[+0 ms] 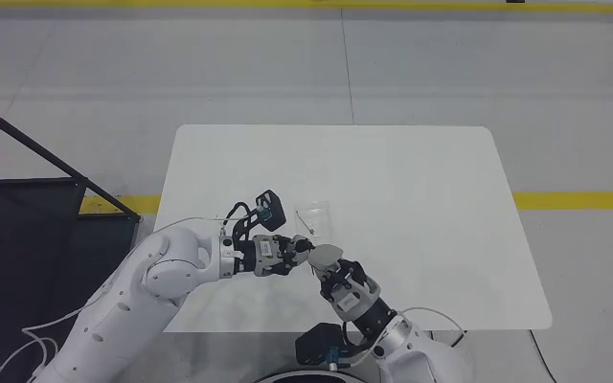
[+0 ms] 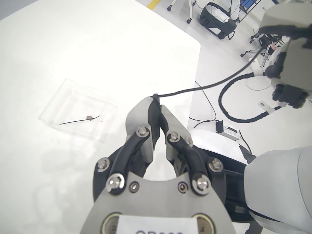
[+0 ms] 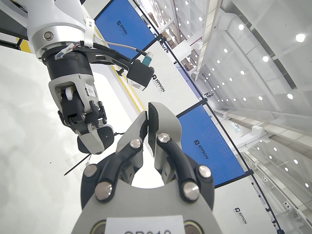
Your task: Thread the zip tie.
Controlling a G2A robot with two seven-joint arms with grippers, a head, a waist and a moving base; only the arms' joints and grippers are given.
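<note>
1. Fingers (image 2: 139, 115) of my left gripper (image 2: 155, 103) are pressed together. They pinch the tie (image 2: 207, 86) by its small square head, right at my fingertips.
2. The tie is thin and black. From my left fingertips it runs out through the air in a soft bend and goes up to my right gripper (image 3: 148, 116).
3. My right fingers are pressed together too. The far end of the tie goes in at them, so they look to be pinching it.
4. Both my grippers are held up above the near side of the white table (image 2: 97, 49). Their tips are a short way apart, the right above the left. From above, my left arm comes in from the side and my right arm comes in from the near edge.
5. A clear tray (image 2: 52, 98) lies flat on the table. It is near my left gripper and a bit farther in from the edge.
6. Inside the tray lies a second tie (image 2: 75, 121). It is thin and black and lies flat on the tray's floor. A little brown spot sits by one end of it, and I cannot tell what that is.
</note>
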